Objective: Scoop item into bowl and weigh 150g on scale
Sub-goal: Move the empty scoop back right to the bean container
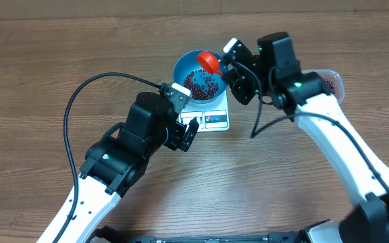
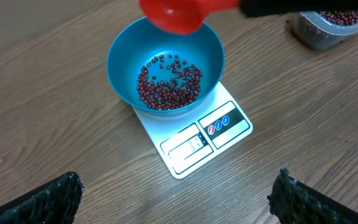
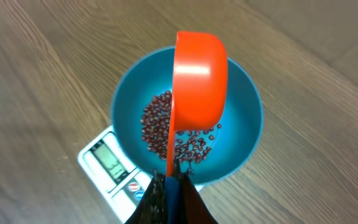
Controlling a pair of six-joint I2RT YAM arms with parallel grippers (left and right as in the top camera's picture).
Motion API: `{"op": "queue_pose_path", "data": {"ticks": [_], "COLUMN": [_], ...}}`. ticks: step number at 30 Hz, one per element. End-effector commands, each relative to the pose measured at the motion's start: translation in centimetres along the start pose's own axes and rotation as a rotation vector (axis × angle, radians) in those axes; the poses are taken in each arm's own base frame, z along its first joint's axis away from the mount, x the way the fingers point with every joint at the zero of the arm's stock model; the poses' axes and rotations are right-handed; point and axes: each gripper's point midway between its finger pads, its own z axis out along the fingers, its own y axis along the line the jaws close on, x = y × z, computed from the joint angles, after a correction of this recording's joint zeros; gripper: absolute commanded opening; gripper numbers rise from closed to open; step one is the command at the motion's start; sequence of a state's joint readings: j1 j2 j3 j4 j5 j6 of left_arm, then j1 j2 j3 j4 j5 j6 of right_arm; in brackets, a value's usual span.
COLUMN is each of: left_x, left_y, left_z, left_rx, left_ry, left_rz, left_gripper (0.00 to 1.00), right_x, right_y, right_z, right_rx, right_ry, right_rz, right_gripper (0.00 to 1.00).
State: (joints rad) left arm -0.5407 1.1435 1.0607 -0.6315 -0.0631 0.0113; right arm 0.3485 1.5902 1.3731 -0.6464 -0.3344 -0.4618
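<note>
- Left gripper (image 1: 186, 129) first: fingers (image 2: 48, 199) spread wide with nothing between them, hovering well above the table (image 1: 32, 81) just in front of the scale (image 1: 215, 119). Probably standing clear so as not to add weight.
- Agreed. Next, the bowl (image 1: 179, 70): sits on the scale's back part, front panel left uncovered for reading. Holds the beans (image 1: 201, 82) in a thin, scattered layer, blue bottom showing through. Judged well short of the target, going by so thin a layer.
- Then the scoop (image 1: 209, 62): tipped on edge above the bowl's rim, pinched by its handle in the closed right gripper (image 1: 227, 67). Tilted to pour, presumably. Cannot tell whether anything remains inside.
- And the views? Left wrist shows the tub (image 2: 328, 25) of spare beans plainly, well apart to the right. Overhead gives only a corner of it behind the right arm, and hides most of the display under the left gripper. Right wrist shows digits lit there, too small to read.
</note>
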Motion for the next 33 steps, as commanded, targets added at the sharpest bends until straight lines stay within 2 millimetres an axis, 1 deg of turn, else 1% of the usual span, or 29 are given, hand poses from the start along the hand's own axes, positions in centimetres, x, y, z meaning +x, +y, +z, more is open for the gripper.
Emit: {"op": "queue_pose_path", "data": {"ticks": [1,3,6,10,13,17,21,24,28,33], "left_x": [0.2,0.2,0.2,0.2,0.2,0.2,0.2,0.2,0.2,0.2], "left_y": [0.1,0.1,0.1,0.1,0.1,0.1,0.1,0.1,0.1,0.1], "left_z": [0.1,0.1,0.1,0.1,0.1,0.1,0.1,0.1,0.1,0.1], "left_rx": [-0.001,-0.002,-0.001,-0.001,-0.001,-0.001,-0.001,-0.001,-0.001,-0.001], "left_ry": [0.005,0.005,0.005,0.005,0.005,0.005,0.005,0.005,0.005,0.005], "left_rz": [0.017,0.017,0.017,0.017,0.017,0.017,0.017,0.017,0.017,0.017], "left_gripper": [0.99,1.00,1.00,1.00,1.00,1.00,1.00,1.00,1.00,1.00], "right_x": [-1.6,-0.9,0.1,1.7,3.3,6.5,10.1,12.4,14.4,16.6], "right_y": [0.4,0.0,-1.2,-3.9,-6.4,-9.9,-13.6,-15.2,-16.0,-16.7], "right_z": [-2.6,-3.4,-4.6,-6.5,-8.0,-10.2,-12.8,-14.3,-14.7,-13.7], "right_rx": [0.014,0.035,0.069,0.126,0.181,0.272,0.406,0.462,0.477,0.496], "right_ry": [-0.038,-0.012,0.007,0.018,0.029,0.062,0.097,0.119,0.152,0.222], "right_rz": [0.014,0.056,0.137,0.249,0.343,0.484,0.626,0.710,0.770,0.813], "right_gripper": [0.04,0.04,0.04,0.04,0.04,0.04,0.04,0.04,0.04,0.04]}}
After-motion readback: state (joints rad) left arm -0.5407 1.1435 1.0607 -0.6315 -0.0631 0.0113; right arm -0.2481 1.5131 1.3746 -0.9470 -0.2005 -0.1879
